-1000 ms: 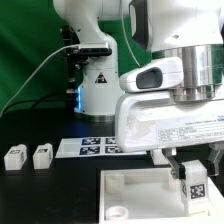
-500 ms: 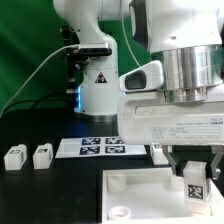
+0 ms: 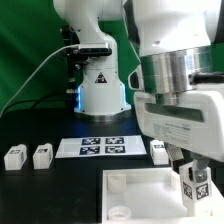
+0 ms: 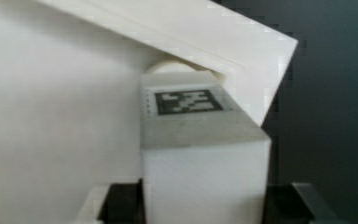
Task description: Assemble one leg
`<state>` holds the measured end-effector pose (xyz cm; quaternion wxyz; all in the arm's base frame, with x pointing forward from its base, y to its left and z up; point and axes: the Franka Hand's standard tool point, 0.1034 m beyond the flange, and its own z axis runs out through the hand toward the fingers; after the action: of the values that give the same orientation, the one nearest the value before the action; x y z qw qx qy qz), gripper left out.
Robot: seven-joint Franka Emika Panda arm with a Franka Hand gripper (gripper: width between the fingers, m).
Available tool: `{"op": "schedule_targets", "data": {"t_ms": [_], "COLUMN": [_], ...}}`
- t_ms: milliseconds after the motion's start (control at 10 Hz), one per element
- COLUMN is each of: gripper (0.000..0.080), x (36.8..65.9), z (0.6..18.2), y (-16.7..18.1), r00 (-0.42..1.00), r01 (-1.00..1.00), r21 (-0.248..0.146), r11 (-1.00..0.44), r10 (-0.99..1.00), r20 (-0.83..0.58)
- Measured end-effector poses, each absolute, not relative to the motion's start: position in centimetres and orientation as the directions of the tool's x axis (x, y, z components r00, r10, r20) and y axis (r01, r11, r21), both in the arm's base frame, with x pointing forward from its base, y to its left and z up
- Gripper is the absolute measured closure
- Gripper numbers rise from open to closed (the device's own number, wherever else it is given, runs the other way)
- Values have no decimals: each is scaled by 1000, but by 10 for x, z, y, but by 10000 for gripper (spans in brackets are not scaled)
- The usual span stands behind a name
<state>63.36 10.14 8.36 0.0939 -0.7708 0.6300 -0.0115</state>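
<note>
My gripper (image 3: 193, 172) is shut on a white leg (image 3: 193, 184) with a marker tag and holds it upright at the right corner of the large white square tabletop piece (image 3: 140, 187). In the wrist view the leg (image 4: 202, 140) runs from between the dark fingers (image 4: 119, 203) to the piece's corner (image 4: 87, 110), its tag (image 4: 190, 101) facing the camera. Its round far end sits under the corner's rim; whether it is seated there I cannot tell. Three more legs lie on the black table, two on the exterior view's left (image 3: 14, 156) (image 3: 42, 155) and one by my hand (image 3: 158, 150).
The marker board (image 3: 97, 146) lies flat behind the tabletop piece, in front of the robot's white base (image 3: 100, 90). A round socket (image 3: 120, 212) shows at the piece's near left corner. A green backdrop stands behind.
The hand's body has swung toward the exterior view's right and turned. The held leg has stayed almost in place at the piece's right corner.
</note>
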Motion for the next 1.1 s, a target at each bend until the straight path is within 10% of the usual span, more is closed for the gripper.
{"op": "schedule_targets", "data": {"t_ms": [500, 1100], "gripper": [168, 151], "x": [633, 624], "z": [80, 72], "y": [109, 119], "r00": [473, 963], "r01": [-864, -214], "r21": [-198, -133], "r11": [-462, -968], "r10": [-881, -232], "r20": [-12, 135]}}
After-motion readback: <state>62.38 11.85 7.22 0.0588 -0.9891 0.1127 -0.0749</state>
